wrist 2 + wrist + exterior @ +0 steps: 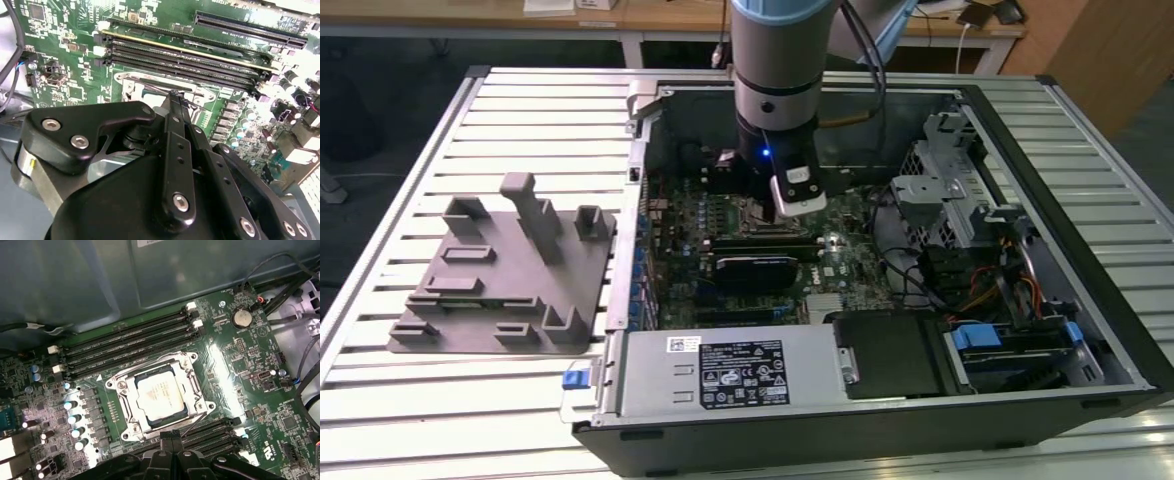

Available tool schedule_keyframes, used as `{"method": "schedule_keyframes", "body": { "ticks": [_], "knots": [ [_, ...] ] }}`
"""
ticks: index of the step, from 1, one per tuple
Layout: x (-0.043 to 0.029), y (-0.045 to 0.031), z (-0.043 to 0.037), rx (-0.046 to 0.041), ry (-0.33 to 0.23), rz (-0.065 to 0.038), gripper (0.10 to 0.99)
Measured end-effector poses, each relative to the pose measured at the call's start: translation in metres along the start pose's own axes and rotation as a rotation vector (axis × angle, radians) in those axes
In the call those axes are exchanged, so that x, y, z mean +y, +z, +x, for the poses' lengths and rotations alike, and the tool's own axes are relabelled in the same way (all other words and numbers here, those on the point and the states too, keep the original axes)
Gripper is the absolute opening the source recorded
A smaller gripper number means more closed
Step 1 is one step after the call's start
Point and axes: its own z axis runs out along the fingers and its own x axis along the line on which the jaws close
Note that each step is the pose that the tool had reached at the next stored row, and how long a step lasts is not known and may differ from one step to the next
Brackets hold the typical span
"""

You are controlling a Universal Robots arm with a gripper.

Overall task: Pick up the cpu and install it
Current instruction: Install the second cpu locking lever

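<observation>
An open computer case (pixel 881 400) lies on its side on a slatted metal table (pixel 400 380). A grey plastic block (pixel 507 280) with upright pegs sits on the table at the exterior view's left, well apart from the arm. The robot arm (pixel 777 90) reaches straight down into the case, over the green circuit board (pixel 854 260).

In the first wrist view the cpu (pixel 159 395), a small flat square chip with a pale shiny metal top, lies level inside the metal-framed socket (pixel 161 396) on the board. Rows of long black memory slots (pixel 130 340) run on either side of the socket. The chip looks seated, so the placing appears done.

The gripper (pixel 171 436) hangs just above the board beside the socket frame. In both wrist views its two thin black fingers (pixel 176 115) stand pressed together with no gap between them and nothing held.

As a judgement, the chip is light, stiff and thin, with a smooth, slippery metal top. It is likely fragile on its underside and at the socket contacts, so it should stay level and never be forced. The safest hold is on two opposite outer edges, at the thin rim, with only a light squeeze.
</observation>
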Motion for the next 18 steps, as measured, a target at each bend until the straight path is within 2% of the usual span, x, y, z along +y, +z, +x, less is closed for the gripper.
{"method": "schedule_keyframes", "body": {
  "ticks": [7,12,18],
  "knots": [
    [-0.0021,0.0071,0.0030,0.0011,0.000,0.000,0.106],
    [-0.0057,0.0103,0.0103,0.0011,0.000,0.001,0.106],
    [-0.0120,0.0132,0.0116,0.0011,0.000,0.000,0.106]
  ]
}}
